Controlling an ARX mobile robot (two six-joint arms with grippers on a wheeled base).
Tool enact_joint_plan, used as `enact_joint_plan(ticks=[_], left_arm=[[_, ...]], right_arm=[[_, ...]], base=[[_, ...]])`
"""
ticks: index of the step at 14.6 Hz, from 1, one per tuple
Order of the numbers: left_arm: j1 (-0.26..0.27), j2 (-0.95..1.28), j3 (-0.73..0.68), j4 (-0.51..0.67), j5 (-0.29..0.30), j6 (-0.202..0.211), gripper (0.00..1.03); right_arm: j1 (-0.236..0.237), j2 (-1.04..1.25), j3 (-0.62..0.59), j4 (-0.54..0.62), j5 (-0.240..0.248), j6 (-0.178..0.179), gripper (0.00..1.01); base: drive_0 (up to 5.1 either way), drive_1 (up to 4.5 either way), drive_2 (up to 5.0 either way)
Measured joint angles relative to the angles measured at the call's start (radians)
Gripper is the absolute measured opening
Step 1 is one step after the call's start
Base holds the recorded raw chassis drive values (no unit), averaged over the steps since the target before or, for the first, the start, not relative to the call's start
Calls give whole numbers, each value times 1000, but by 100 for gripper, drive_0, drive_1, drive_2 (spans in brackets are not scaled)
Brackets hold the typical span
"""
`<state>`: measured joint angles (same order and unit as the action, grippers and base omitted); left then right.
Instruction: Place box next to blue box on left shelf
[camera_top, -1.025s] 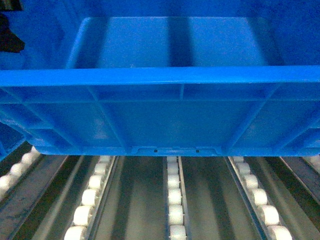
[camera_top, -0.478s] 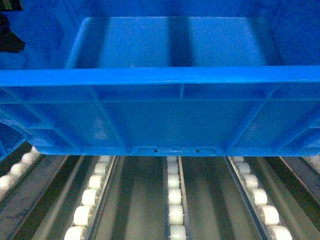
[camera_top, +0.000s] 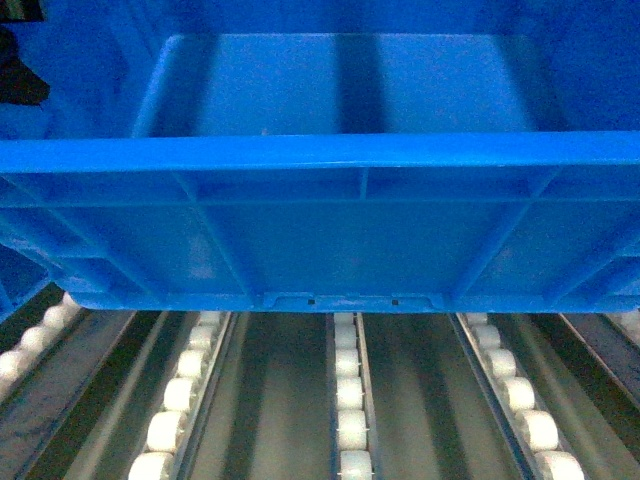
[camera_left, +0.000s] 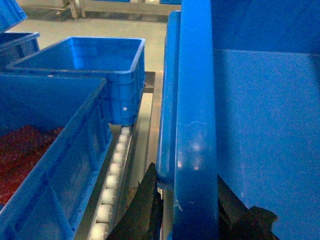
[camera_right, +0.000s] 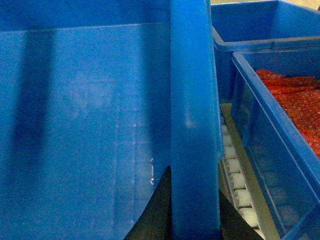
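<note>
Head view: the box (camera_top: 320, 235), a large bright-blue crate, filled most of the frame, its thick rim running across the middle and its ribbed near wall facing the camera, with two small holes at the base edge. Its bottom edge stood above the left shelf (camera_top: 350, 400), whose grey rails carried rows of small white rollers running away beneath the crate. Whether the base touched the rollers could not be told. The inside of the crate showed only bare blue floor and walls.

Left wrist view: the left gripper (camera_left: 187, 210) was closed around the crate's rim, one dark finger (camera_left: 145, 205) lying against the outer face and the other dark finger showing on the inner side at lower right. The jaws stood only as far apart as the rim was thick. Beside the held crate, on the same roller rail, stood a blue crate with red contents (camera_left: 45, 150), and beyond it an open blue crate (camera_left: 95, 70) sat on the rollers.

Right wrist view: the right gripper (camera_right: 192, 215) likewise clamped the opposite rim, a dark finger (camera_right: 157, 210) pressed to the inner wall and the other just visible outside. To its outer side, near the held crate, lay a neighbouring crate of red material (camera_right: 280, 130), with another blue crate (camera_right: 255, 25) behind it.
</note>
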<state>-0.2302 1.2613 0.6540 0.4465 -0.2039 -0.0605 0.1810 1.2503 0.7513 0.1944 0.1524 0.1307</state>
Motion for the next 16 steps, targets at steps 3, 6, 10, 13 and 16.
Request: enact_joint_plan(ticks=[3,6,10,13,16], left_arm=[[0,0,0,0,0,0,16],[0,0,0,0,0,0,16],[5,0,0,0,25,6,16],[17,1,0,-39,35,8,16],[-25,196,91,-386,19,-111,16]], right_arm=[[0,0,0,0,0,0,7],[0,0,0,0,0,0,7],[29,-5,-2,20,116,-35,7],[11,-4,31,-105,54,1,7],[-71,290,180,-368,-93,2,7]], base=[[0,0,0],[0,0,0],[0,0,0],[0,0,0],[0,0,0]])
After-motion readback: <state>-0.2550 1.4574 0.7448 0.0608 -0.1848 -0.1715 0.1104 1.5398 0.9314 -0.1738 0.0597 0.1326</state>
